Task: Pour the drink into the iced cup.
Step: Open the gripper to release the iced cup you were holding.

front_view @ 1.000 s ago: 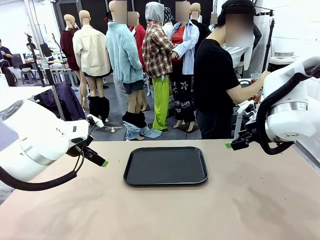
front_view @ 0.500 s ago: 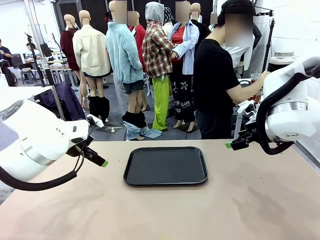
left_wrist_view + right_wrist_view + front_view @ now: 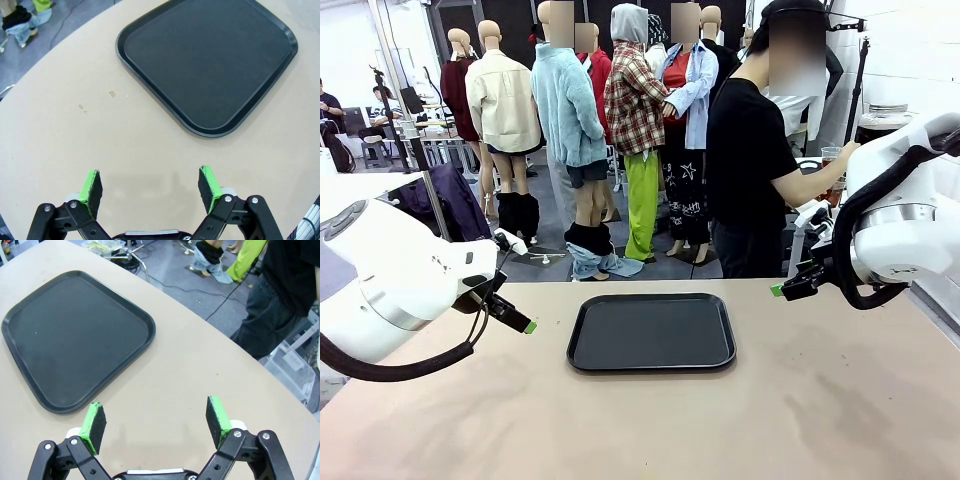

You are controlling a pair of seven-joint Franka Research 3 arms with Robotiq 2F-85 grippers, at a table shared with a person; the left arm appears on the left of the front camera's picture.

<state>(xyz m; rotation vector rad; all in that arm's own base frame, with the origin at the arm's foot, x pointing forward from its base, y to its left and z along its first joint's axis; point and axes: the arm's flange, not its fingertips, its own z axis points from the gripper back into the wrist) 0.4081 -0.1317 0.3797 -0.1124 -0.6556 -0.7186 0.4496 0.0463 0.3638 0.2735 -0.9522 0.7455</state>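
nothing to pour yet, both arms wait with jaws wide apart.

your left gripper [image 3: 150, 186] and right gripper [image 3: 156, 422] hang above the table [image 3: 620, 420], spread open and holding nothing. the black tray [image 3: 651, 331] between them is bare. the person [image 3: 752, 160] stands at the far right, turned away, with a hand [image 3: 844, 152] at a clear cup [image 3: 831, 157] that seems to hold some reddish drink. you cannot see a jar or an iced cup on the table. a full glass jar would likely be heavy, hard, slippery and breakable, so grip it around the middle of its body.
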